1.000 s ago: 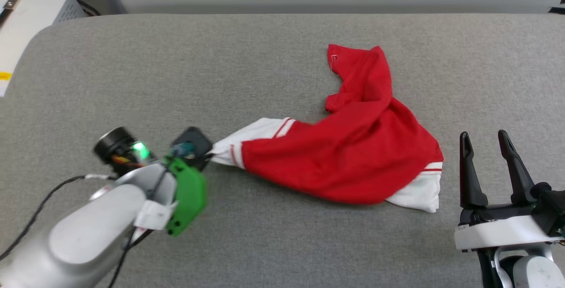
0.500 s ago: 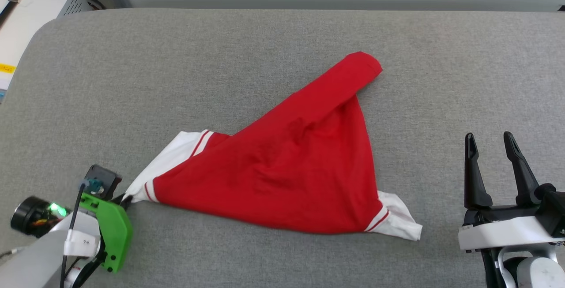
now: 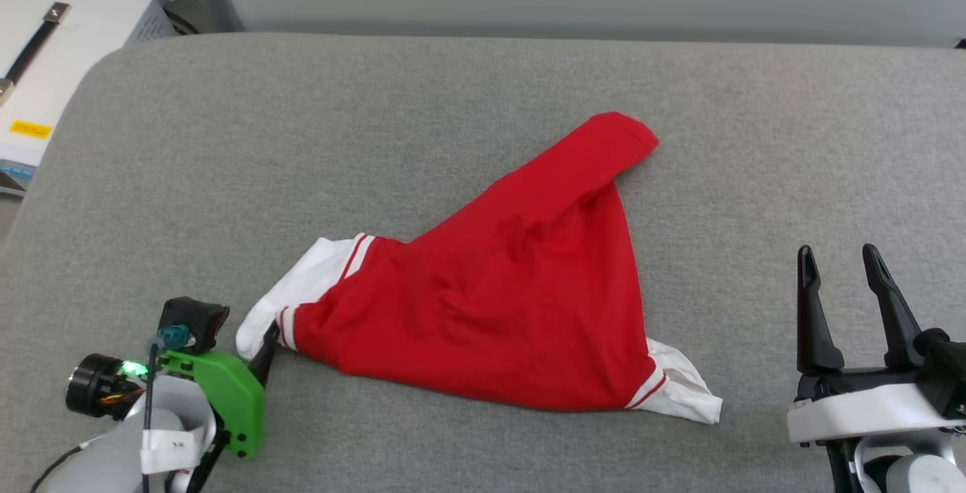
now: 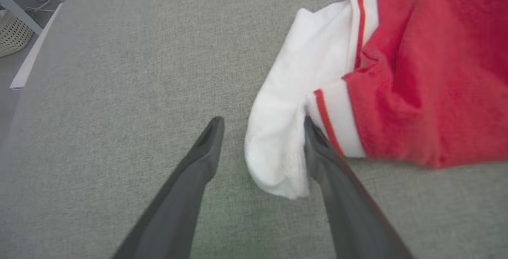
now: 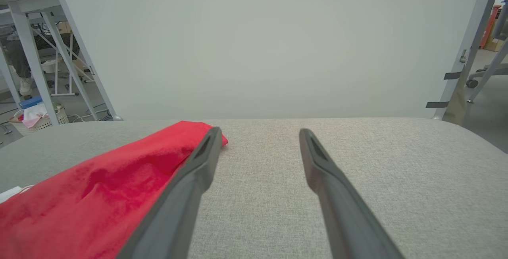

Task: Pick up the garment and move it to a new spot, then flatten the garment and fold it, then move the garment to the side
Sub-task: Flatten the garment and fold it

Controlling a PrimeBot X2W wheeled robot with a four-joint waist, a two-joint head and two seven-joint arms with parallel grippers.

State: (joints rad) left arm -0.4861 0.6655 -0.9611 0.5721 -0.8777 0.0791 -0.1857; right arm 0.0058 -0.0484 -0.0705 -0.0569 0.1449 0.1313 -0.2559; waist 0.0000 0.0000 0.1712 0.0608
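The garment (image 3: 513,304) is laid in a rumpled triangle mid-frame on the grey desk (image 3: 377,115). The left gripper (image 3: 260,346) is seen lower left beside a white sleeve (image 3: 302,289), the right gripper (image 3: 839,266) lower right, fingers (image 3: 809,304) parted.

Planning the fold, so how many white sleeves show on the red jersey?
2. One sleeve lies at the left end of the jersey, by the left gripper; the other sleeve pokes out at its lower right edge.
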